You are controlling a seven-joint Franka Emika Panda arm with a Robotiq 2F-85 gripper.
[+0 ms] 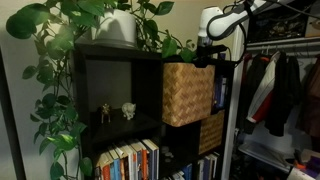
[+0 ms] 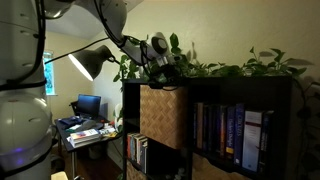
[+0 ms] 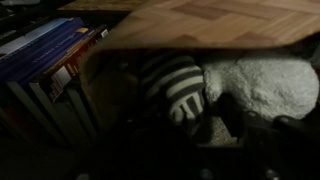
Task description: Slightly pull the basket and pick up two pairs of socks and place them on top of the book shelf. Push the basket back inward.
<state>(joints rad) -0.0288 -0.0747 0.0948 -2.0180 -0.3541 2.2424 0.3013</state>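
Note:
The light tan checkered basket [image 1: 187, 93] sticks out of the upper cube of the black-brown book shelf [image 1: 110, 95]; both also show in an exterior view, the basket [image 2: 163, 115] and the shelf [image 2: 240, 92]. My gripper [image 1: 208, 56] hangs at the basket's top rim, seen too in an exterior view [image 2: 166, 72]. In the wrist view the basket's woven rim [image 3: 200, 20] is at the top. Inside it lie a black-and-white striped sock [image 3: 175, 85] and a white fluffy sock [image 3: 262, 85]. My fingers are lost in the dark at the bottom, so their state does not show.
Leafy plants [image 1: 70, 40] and a white pot [image 1: 118, 28] stand on the shelf top. A darker orange-brown basket [image 1: 211, 131] sits below. Books [image 1: 128, 160] fill lower cubes. A metal clothes rack [image 1: 280, 85] is beside the shelf. A desk with a monitor [image 2: 88, 105] stands further off.

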